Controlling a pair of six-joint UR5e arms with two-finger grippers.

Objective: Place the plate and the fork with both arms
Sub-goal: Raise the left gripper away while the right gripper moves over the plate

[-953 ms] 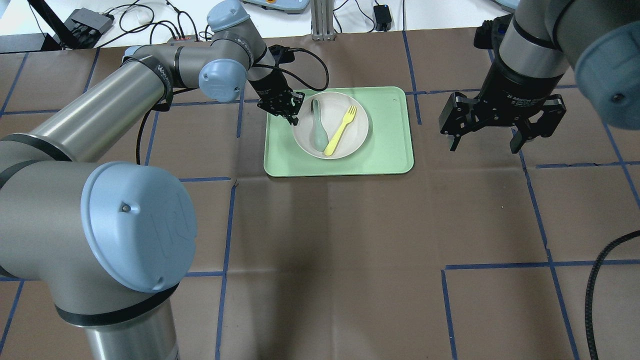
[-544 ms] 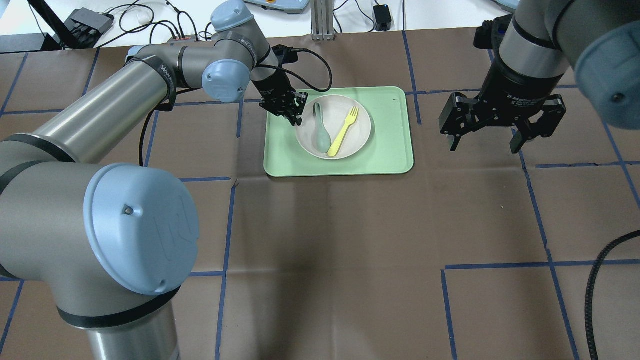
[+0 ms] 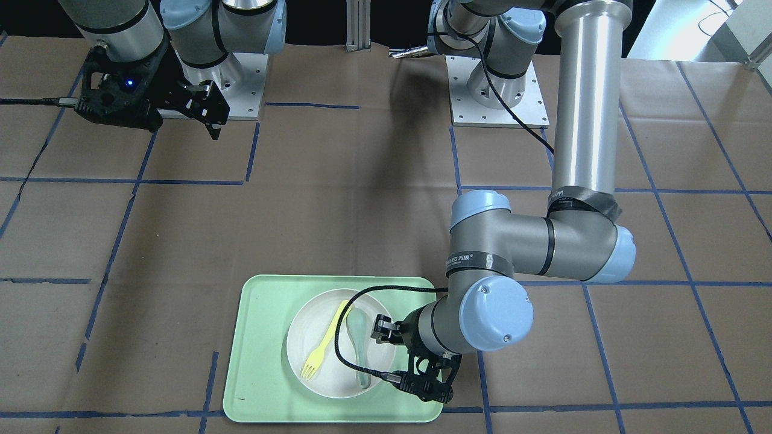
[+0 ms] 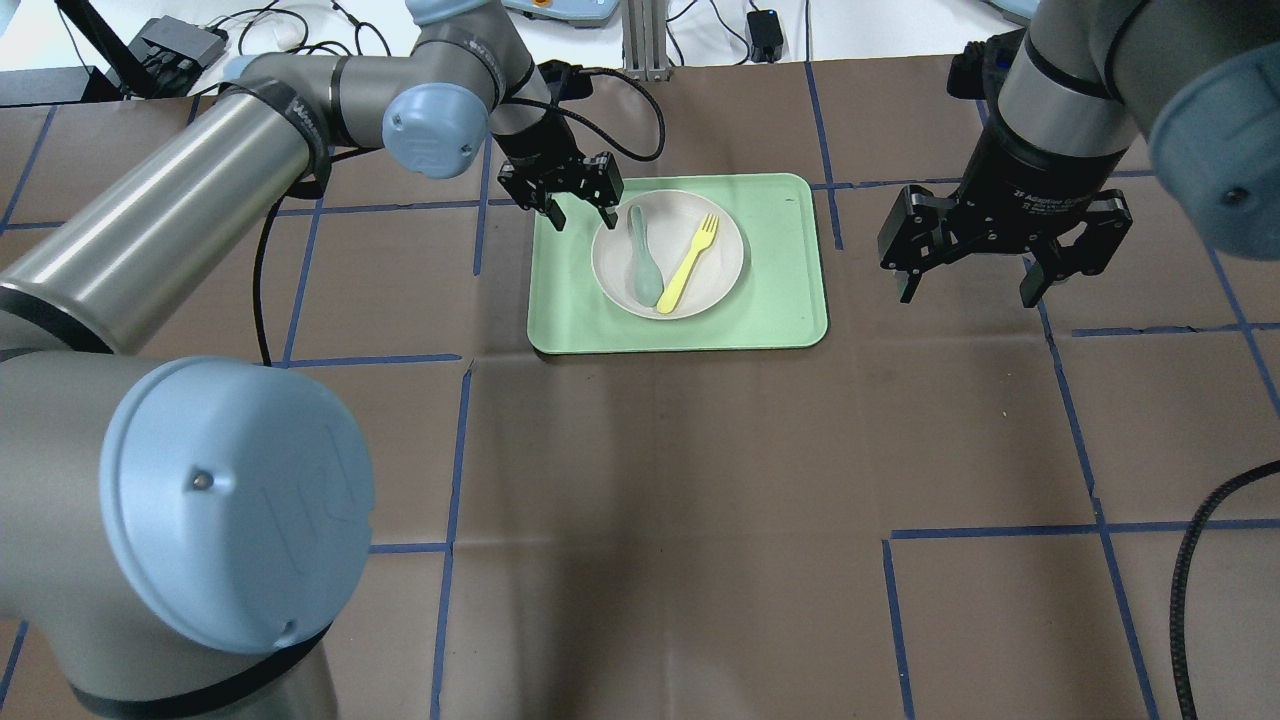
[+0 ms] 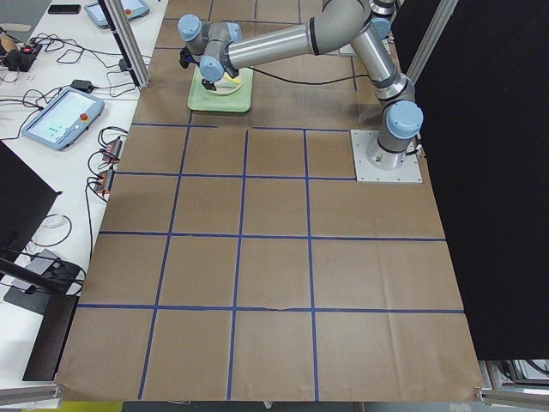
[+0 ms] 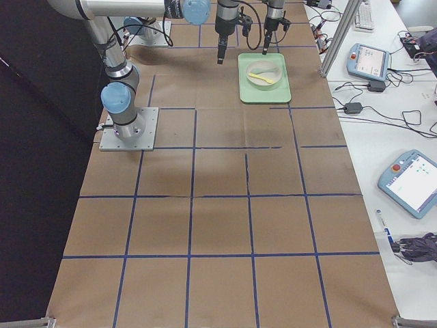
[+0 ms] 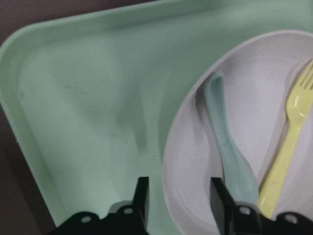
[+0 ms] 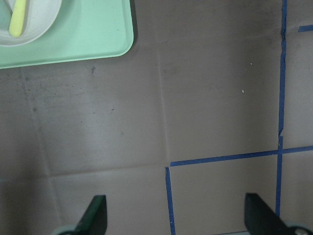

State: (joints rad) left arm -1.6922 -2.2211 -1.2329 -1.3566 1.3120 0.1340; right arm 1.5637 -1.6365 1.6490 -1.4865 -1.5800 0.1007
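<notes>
The off-white plate [image 4: 722,250] lies on the mint-green tray [image 4: 780,300]. The pale-yellow fork [image 4: 690,262] lies across the plate's right half, with a grey-green spoon [image 4: 645,262] beside it. My left gripper [image 4: 580,214] is open at the plate's left rim. In the left wrist view its fingers [image 7: 141,201] straddle the plate's rim [image 7: 168,161], holding nothing, with the fork [image 7: 288,142] at the right. My right gripper [image 4: 967,290] is open and empty above the table, right of the tray; its wrist view [image 8: 178,215] shows brown paper below.
The tray's corner [image 8: 88,34] shows at the top left of the right wrist view. Brown paper with blue tape lines covers the table [image 4: 650,500]. A post and cables stand at the far edge [image 4: 640,40]. The left arm's cable [image 4: 640,110] loops near its gripper.
The left gripper has come off the plate's left rim, turned its wrist and spread its fingers. The plate shifted slightly right on the tray. The right arm has not moved.
</notes>
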